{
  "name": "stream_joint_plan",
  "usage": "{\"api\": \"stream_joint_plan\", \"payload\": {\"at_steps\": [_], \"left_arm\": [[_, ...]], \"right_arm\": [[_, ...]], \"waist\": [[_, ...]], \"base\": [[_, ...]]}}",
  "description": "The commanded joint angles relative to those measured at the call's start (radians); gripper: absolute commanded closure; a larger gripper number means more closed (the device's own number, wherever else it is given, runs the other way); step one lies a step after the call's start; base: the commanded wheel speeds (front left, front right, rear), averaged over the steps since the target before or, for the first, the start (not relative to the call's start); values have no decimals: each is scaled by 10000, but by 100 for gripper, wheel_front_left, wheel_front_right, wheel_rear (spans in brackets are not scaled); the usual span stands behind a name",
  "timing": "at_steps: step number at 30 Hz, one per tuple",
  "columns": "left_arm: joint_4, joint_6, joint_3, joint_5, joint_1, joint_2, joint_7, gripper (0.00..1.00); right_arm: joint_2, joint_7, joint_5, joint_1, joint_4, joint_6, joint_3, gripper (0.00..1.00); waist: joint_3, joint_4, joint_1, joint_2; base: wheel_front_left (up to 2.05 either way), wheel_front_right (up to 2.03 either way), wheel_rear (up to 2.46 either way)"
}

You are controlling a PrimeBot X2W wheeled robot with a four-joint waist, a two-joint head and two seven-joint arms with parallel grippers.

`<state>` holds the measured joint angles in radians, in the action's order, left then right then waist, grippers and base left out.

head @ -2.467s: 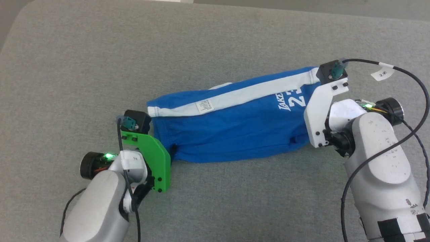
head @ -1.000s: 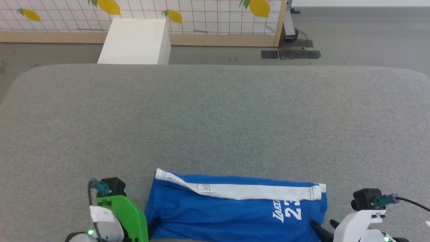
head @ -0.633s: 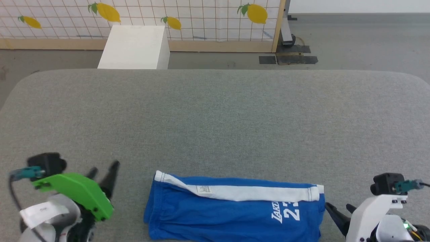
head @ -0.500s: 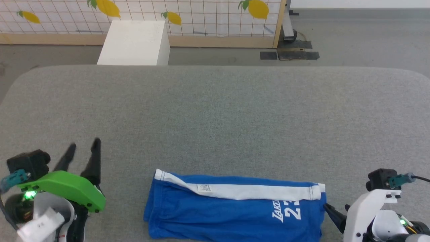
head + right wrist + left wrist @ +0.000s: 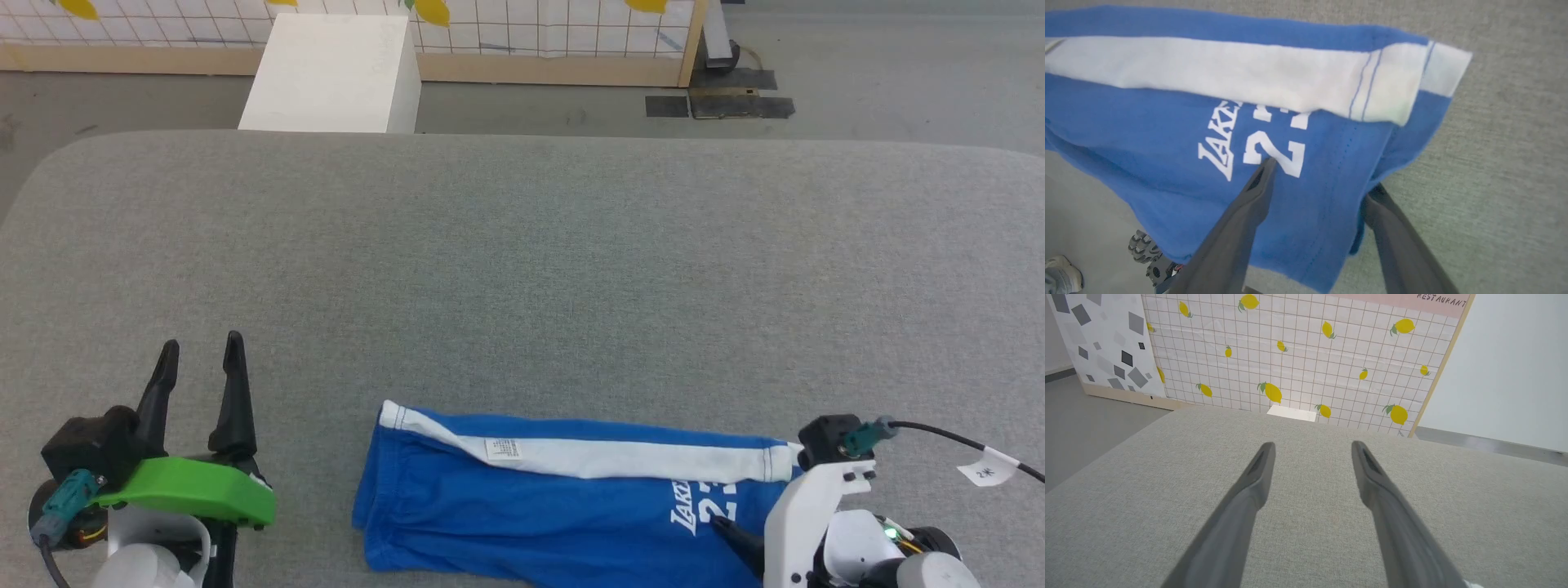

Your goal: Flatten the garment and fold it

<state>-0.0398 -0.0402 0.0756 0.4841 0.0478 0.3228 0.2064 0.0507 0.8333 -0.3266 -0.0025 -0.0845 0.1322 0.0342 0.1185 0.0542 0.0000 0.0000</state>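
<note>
The royal-blue shorts (image 5: 555,506) lie along the near edge of the grey padded table (image 5: 522,269), white band (image 5: 620,461) and small label (image 5: 504,448) facing up. My right gripper (image 5: 739,539) is at their right end. In the right wrist view this gripper (image 5: 1323,175) is open: one finger (image 5: 1257,192) rests on the printed number, the other (image 5: 1384,216) sits at the cloth's edge, partly under it. My left gripper (image 5: 200,355) stands open and empty left of the shorts, apart from them, fingers (image 5: 1257,477) over bare table.
A white box (image 5: 331,73) and a lemon-printed screen (image 5: 1298,355) stand beyond the table's far edge. The shorts' lower edge hangs past the near edge, where a shoe (image 5: 1061,273) and a caster (image 5: 1143,249) show on the floor. A tagged cable (image 5: 985,471) trails from my right wrist.
My left gripper moved away from the shorts' left end, swung out to the left and rose. The right gripper moved left onto the shorts' right end. The head camera also shifted.
</note>
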Motion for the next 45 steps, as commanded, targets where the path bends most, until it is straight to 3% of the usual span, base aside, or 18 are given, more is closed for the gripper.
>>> {"api": "stream_joint_plan", "payload": {"at_steps": [1,2,3,5,10,17,21,26,30,36,40,45], "left_arm": [[-70,55,-12,41,109,-44,101,0],[-106,61,0,39,116,-50,116,0],[-145,69,3,47,132,-66,140,0],[-275,94,21,49,180,-78,177,0],[-269,122,113,12,182,-82,209,0],[-176,-157,159,-93,-13,-50,32,0],[-118,-222,223,-95,-99,-73,-28,0],[-78,-254,292,-49,-184,-108,-83,0],[-24,-270,358,-19,-283,-122,-131,0],[48,-302,425,1,-369,-118,-163,0],[85,-288,468,49,-336,-124,-197,0],[93,-275,519,103,-355,-132,-215,0]], "right_arm": [[-4,-80,25,-153,-217,-15,113,0],[-4,-97,56,-202,-294,-15,124,20],[-4,-118,82,-270,-375,-15,120,73],[16,-135,180,-378,-482,-15,53,100],[262,-162,398,-470,-478,-15,-647,100],[673,-123,1122,-562,-501,-15,-2429,100],[795,0,1453,-596,-499,-15,-2794,100],[956,687,1474,-392,427,-15,-2120,100],[1118,1773,862,-130,1869,-15,-1233,100],[834,2765,-74,46,3432,-15,2,100],[567,2635,-252,-128,3426,-15,800,100],[145,1894,-508,-514,2565,-15,1678,100]], "waist": [[7,15,0,0],[5,22,0,0],[5,32,0,0],[0,49,0,0],[-57,89,0,0],[-161,14,0,0],[-225,-11,0,0],[-365,-36,0,0],[-480,-54,0,0],[-454,-40,0,0],[-378,46,0,0],[-296,192,0,0]], "base": [[0,0,0],[0,0,0],[0,0,0],[0,0,0],[0,0,0],[0,0,0],[0,0,0],[0,0,0],[0,0,0],[0,0,0],[0,0,0],[0,0,0]]}}
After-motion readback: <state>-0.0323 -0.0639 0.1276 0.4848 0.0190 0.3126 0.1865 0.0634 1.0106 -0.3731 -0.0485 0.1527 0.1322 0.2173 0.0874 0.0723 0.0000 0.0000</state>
